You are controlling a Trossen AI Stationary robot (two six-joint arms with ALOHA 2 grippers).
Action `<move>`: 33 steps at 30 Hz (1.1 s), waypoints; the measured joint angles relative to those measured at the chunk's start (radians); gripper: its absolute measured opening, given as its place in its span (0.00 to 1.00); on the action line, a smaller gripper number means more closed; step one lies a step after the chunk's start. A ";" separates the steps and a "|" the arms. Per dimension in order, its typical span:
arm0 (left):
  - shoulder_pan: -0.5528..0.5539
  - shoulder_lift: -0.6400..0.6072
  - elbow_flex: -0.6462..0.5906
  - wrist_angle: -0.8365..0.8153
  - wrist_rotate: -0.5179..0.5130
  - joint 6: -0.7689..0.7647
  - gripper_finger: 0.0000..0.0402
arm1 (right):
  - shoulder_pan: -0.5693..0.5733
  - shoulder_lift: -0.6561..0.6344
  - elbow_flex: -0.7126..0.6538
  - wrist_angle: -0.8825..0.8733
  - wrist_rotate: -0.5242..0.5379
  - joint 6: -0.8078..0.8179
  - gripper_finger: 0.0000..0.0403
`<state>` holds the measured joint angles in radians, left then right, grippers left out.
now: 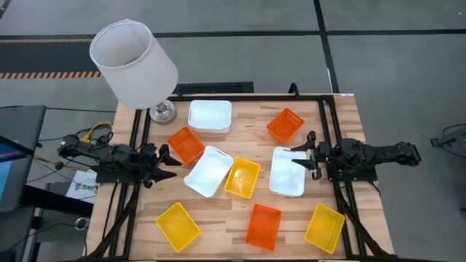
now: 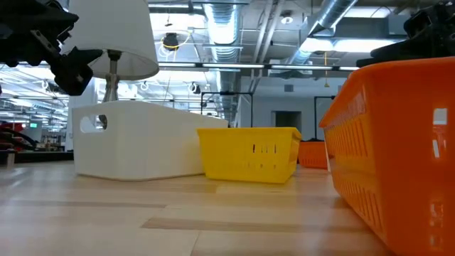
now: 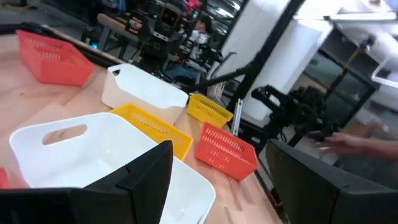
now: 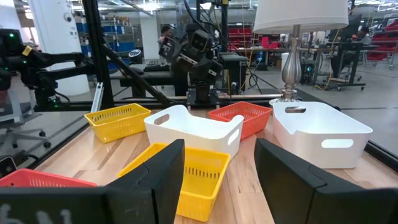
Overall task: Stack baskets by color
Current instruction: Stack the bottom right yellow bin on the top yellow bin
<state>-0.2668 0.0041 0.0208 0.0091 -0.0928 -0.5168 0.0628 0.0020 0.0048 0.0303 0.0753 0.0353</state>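
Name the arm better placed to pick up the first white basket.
Right. Its end effector stands open at the edge of the white basket on its side; the left end effector waits at the left edge, apart from the middle white basket.

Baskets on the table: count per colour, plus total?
white baskets: 3
orange baskets: 3
yellow baskets: 3
Total: 9, all lying singly, none stacked.

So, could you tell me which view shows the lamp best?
The high view: it alone shows the lamp whole, shade above base, at the table's far left corner. Low and right wrist views show shade and stem; the left wrist view shows none.
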 joint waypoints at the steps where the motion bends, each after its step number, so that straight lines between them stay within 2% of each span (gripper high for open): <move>1: 0.000 0.000 0.000 0.001 -0.008 -0.017 0.61 | 0.000 0.000 0.000 0.000 0.000 0.000 0.54; 5: 0.000 0.000 0.000 0.010 -0.069 -0.034 0.61 | 0.000 0.000 0.000 0.000 0.000 0.000 0.54; 7: 0.000 0.000 0.000 0.017 -0.120 -0.093 0.61 | 0.000 0.000 0.000 0.000 0.000 0.000 0.54; 12: 0.000 0.000 0.000 0.034 -0.283 -0.260 0.61 | 0.000 0.000 0.000 0.000 0.000 0.000 0.54; 16: 0.000 0.000 0.000 0.041 -0.399 -0.288 0.61 | 0.000 0.000 0.000 0.006 0.001 0.006 0.54; 18: 0.000 0.000 0.000 0.047 -0.440 -0.301 0.61 | 0.003 0.000 0.000 0.020 0.006 0.124 0.54; 21: 0.000 0.000 0.000 0.056 -0.475 -0.319 0.61 | -0.004 0.000 0.005 0.023 0.040 0.444 0.54; 24: 0.000 0.000 0.000 0.058 -0.518 -0.408 0.61 | -0.018 0.000 0.006 0.038 0.066 0.644 0.54; 29: 0.000 0.000 0.000 0.063 -0.531 -0.502 0.61 | -0.027 0.000 0.007 0.080 0.066 0.801 0.54; 33: 0.000 0.001 0.000 0.108 -0.527 -0.568 0.61 | -0.027 0.000 0.007 0.069 0.069 0.839 0.54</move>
<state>-0.2665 0.0047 0.0204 0.1171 -0.6193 -1.0849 0.0357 0.0021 0.0120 0.0990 0.1444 0.8747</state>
